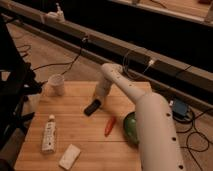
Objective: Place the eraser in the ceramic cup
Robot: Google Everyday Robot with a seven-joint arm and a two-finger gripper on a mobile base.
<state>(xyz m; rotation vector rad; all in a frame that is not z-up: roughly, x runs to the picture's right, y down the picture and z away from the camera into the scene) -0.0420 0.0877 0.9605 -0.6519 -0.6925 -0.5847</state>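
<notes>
My gripper (98,98) sits low over the table (80,132), touching the eraser's (91,108) far end; I cannot tell whether it grips it. The eraser lies mid-table, with the cup (56,84) well apart at the far left corner.

The tool (98,98) is over the middle of the bench (90,145), its tip blurring into the eraser (92,107), so contact cannot be told. The arm (150,125) hides the green bowl's (127,127) right side and the bench's right edge. The picture's lower edge cuts off both arm and bench.
</notes>
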